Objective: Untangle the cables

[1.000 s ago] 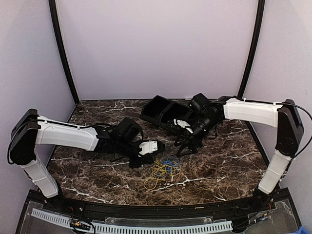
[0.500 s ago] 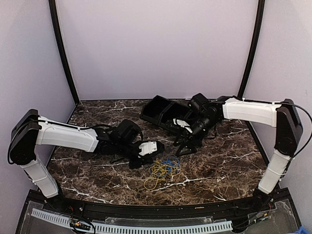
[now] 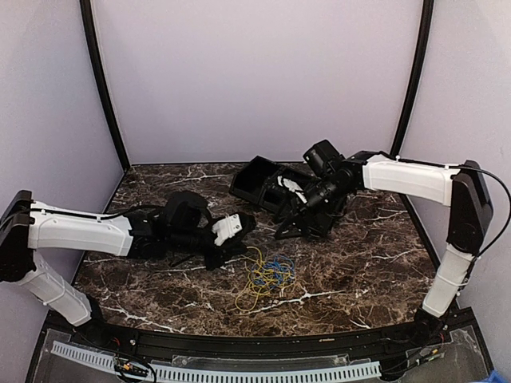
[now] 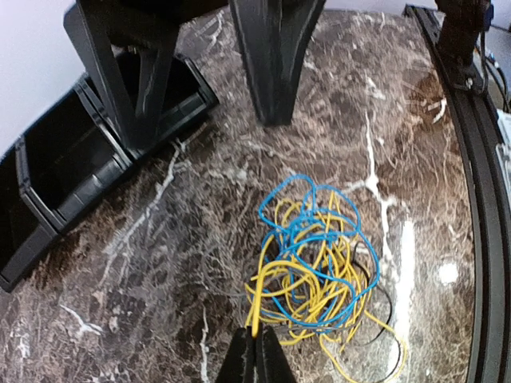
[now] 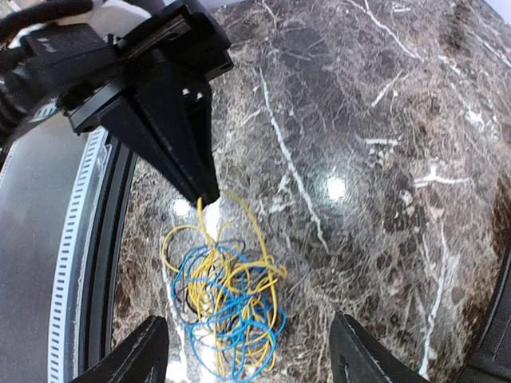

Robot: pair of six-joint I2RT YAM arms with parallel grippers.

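My left gripper [image 4: 255, 359] pinches the yellow cable [image 4: 307, 297], my right gripper [image 5: 247, 319] hangs spread open; separation is starting, so next I should seize the blue cable [image 4: 307, 231] and pull right

A table top [image 3: 359, 271] of dark brown marble with white veins forms the floor of the booth. Plain pale lilac walls [image 3: 255, 80] close it in at the back and on both sides. A thin black pole [image 3: 102, 88] runs up each rear corner. Along the near edge lies a curved black rail [image 3: 239, 345], with a white slotted strip [image 3: 239, 373] just in front of it. The light is soft and even, and small bright glints [image 5: 335, 188] sit on the polished stone.
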